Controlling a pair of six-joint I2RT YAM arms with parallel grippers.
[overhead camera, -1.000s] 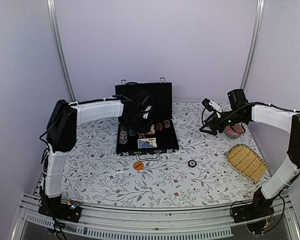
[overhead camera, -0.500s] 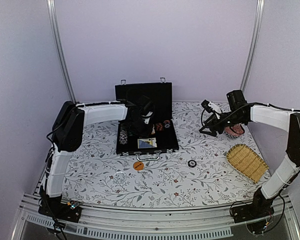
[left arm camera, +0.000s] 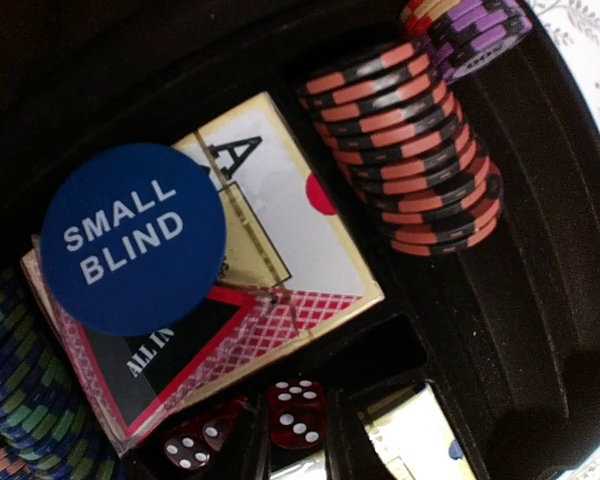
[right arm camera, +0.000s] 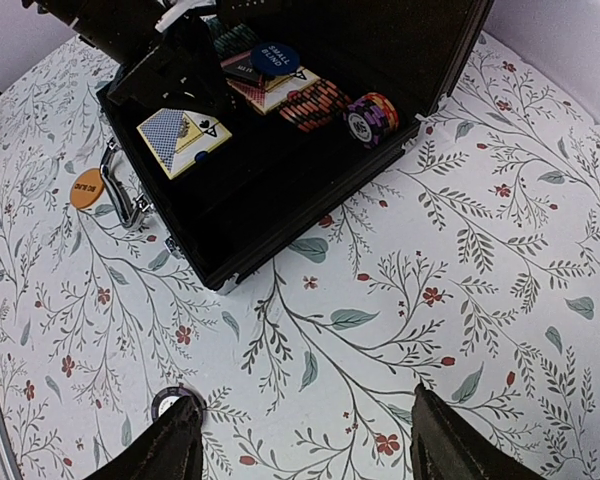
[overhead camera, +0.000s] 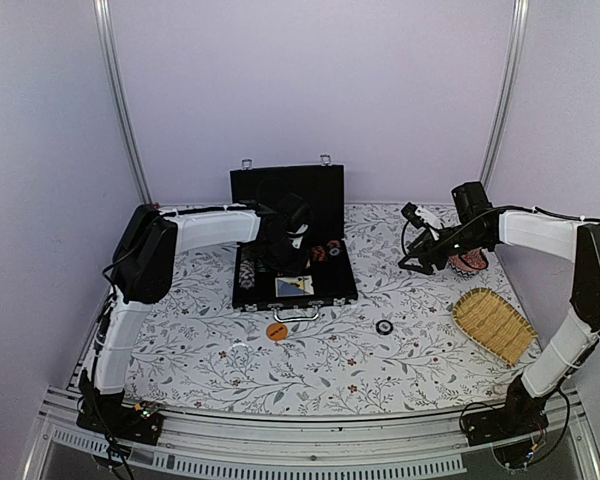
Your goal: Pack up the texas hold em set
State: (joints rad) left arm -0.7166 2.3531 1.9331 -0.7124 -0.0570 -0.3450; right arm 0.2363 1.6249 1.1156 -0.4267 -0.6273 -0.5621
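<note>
The black case [overhead camera: 294,288] lies open with its lid upright; it also shows in the right wrist view [right arm camera: 270,200]. Inside are a red-black chip stack [left arm camera: 405,150], a purple stack [left arm camera: 470,30], blue-green chips [left arm camera: 15,400], a card deck [left arm camera: 280,230] with a blue SMALL BLIND disc [left arm camera: 133,238] on it, and a second red die [left arm camera: 188,447]. My left gripper [overhead camera: 283,243] is low in the case, its fingertips either side of a red die [left arm camera: 298,405]. My right gripper [right arm camera: 300,440] is open and empty above the cloth. An orange disc [overhead camera: 277,331] and a dark chip [overhead camera: 384,327] lie on the table.
A woven yellow basket [overhead camera: 493,323] lies at the right. A red patterned dish [overhead camera: 471,263] sits behind my right arm. The dark chip [right arm camera: 176,402] is well below my right gripper. The orange disc [right arm camera: 86,188] lies by the case handle [right arm camera: 120,190].
My left arm has dropped lower and reached deeper into the case. My right arm has hardly moved.
</note>
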